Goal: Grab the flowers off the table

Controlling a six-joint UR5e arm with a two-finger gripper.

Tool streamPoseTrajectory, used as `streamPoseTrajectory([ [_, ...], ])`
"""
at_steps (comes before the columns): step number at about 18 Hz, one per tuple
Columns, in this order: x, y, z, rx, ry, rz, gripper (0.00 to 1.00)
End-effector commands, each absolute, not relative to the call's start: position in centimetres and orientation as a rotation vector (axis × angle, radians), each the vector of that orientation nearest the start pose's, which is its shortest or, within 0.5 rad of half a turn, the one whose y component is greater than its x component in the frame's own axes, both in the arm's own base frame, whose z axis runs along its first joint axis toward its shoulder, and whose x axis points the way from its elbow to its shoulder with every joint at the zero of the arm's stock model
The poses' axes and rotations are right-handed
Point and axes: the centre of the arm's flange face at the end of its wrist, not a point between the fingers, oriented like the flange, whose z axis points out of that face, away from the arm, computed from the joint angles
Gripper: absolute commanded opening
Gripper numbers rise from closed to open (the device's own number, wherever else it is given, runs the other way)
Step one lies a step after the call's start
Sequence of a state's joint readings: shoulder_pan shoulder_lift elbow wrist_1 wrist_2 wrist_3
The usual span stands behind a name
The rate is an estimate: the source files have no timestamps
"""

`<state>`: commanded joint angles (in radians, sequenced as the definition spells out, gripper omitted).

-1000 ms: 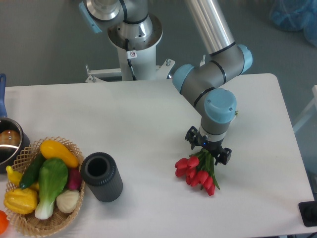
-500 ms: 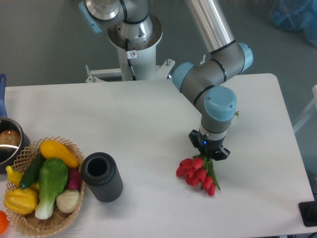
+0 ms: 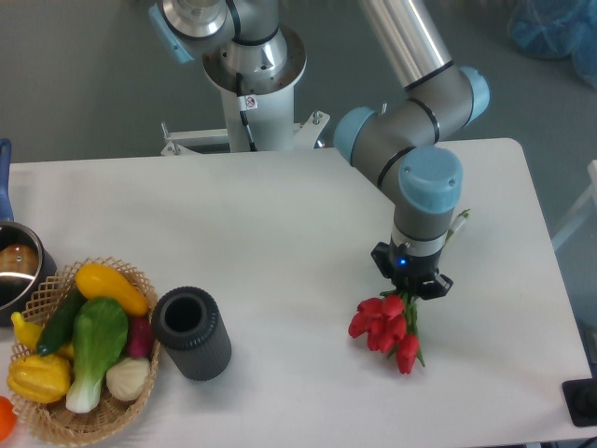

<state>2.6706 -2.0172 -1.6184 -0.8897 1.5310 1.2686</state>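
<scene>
The flowers [image 3: 387, 329], a bunch of red blooms with green stems, hang below my gripper [image 3: 411, 286] at the right of the white table [image 3: 280, 233]. The gripper is shut on the stems just above the blooms. A green leaf tip [image 3: 458, 222] sticks out beside the wrist. The fingers are visible below the wrist. I cannot tell whether the blooms touch the table.
A dark cylinder cup [image 3: 191, 332] stands at the front left. A wicker basket [image 3: 56, 418] of toy vegetables sits at the left edge, with a metal pot [image 3: 17, 271] behind it. The robot base [image 3: 252, 70] is behind the table.
The gripper closed on the stems, then moved slightly up and to the right, carrying the flowers with it.
</scene>
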Motion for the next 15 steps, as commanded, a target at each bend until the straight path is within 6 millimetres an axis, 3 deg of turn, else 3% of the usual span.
streamPoseTrajectory([
  [5, -52.7, 42.0, 32.1, -3.019, 0.252, 0.188, 0.0],
  [9, -53.1, 42.7, 34.0, -2.998, 0.282, 0.225, 0.0],
  [15, -52.2, 41.5, 38.3, -2.998, 0.28, 0.237, 0.0],
])
